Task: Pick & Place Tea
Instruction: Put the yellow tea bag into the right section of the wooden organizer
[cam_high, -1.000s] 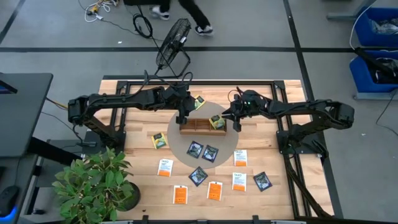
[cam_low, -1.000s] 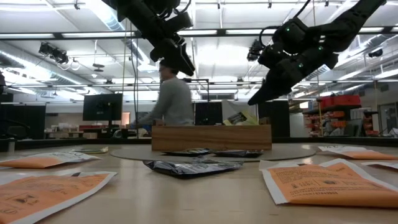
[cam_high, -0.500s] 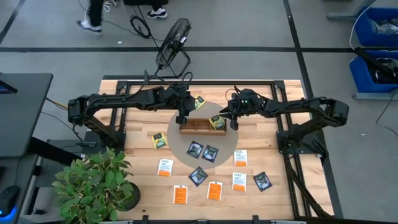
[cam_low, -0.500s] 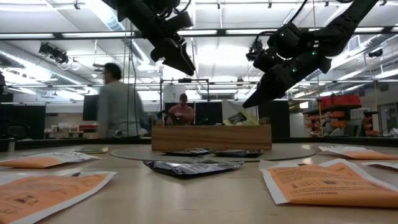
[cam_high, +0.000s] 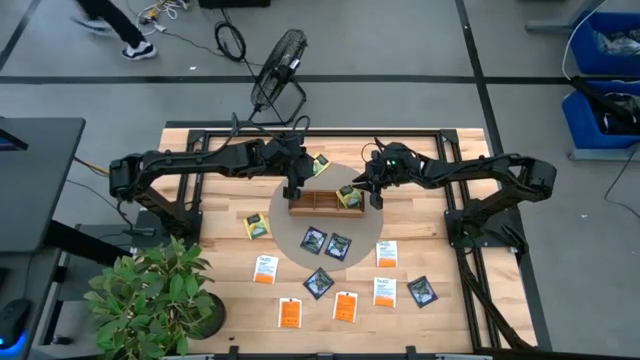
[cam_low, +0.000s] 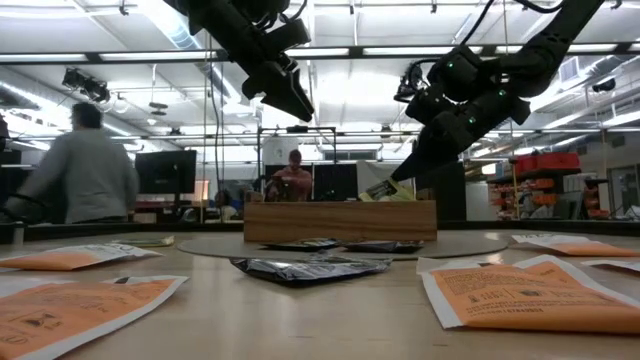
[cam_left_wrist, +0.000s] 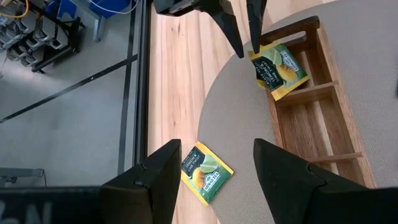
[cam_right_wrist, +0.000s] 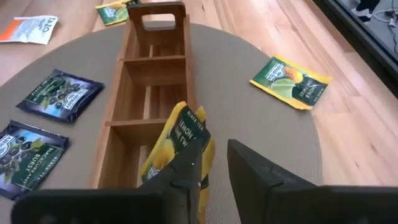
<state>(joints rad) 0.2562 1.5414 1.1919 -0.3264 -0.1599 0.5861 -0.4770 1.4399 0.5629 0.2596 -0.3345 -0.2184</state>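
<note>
Step in hand: the right gripper (cam_right_wrist: 211, 168) is coming down to a yellow-green tea packet (cam_right_wrist: 177, 146) in the end compartment of the wooden tray (cam_right_wrist: 134, 93), the end nearest that arm.
Right jaws: they are part open at the packet's upper edge, not gripping it yet; it is standing tilted, its lower part already inside the compartment.
Left gripper (cam_left_wrist: 214, 165): it is hovering above the tray's far end, jaws parted and holding nothing.
Next move, as I judge it: the right jaws are going to need to close on the packet and get it fully in, not leaning over the tray wall.
Tray contents: the middle compartment is showing bare wood; the handle end is also looking empty.
Other tea: a second yellow-green packet (cam_left_wrist: 205, 173) is lying flat beside the round mat (cam_right_wrist: 261, 118); dark packets (cam_high: 326, 243) are sitting on the mat near the tray; orange packets (cam_high: 290, 313) and white ones (cam_high: 265, 268) are lying well apart on the table (cam_high: 200, 215).
Progress: most packets are waiting outside the tray.
</note>
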